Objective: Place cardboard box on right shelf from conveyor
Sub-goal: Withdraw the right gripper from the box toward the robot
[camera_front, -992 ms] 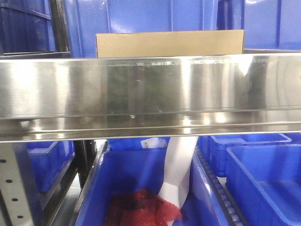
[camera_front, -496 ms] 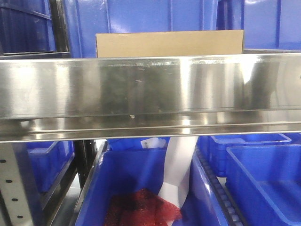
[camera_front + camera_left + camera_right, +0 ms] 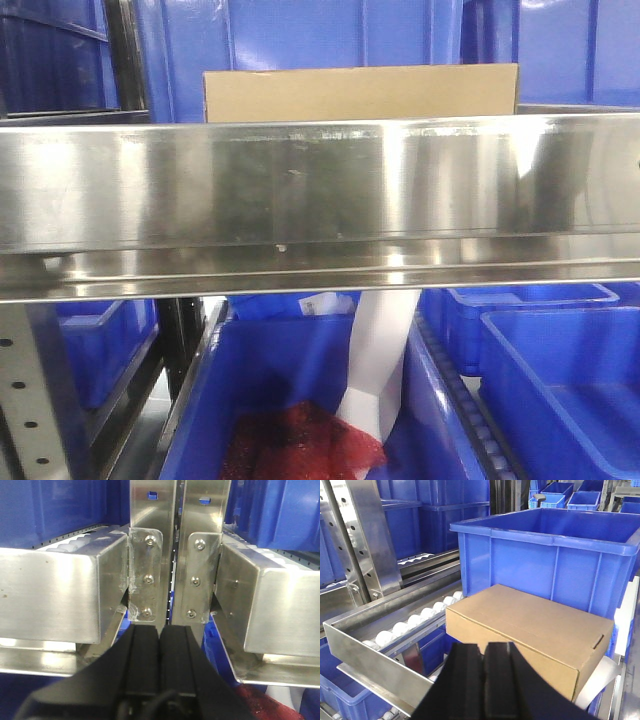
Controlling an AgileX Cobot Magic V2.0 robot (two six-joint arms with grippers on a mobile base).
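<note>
The right hand points level at the cardboard box, its fingers closed together, holding nothing. The box lies just ahead on the right shelf. The left hand is also closed and empty.

Left gripper: seen at the bottom centre of its wrist view, black fingers pressed together with only a thin seam between them, nothing held. Right gripper: seen at the bottom centre of its wrist view, black fingers likewise closed against each other, nothing clamped. Neither arm is seen in the front-facing view.
</note>
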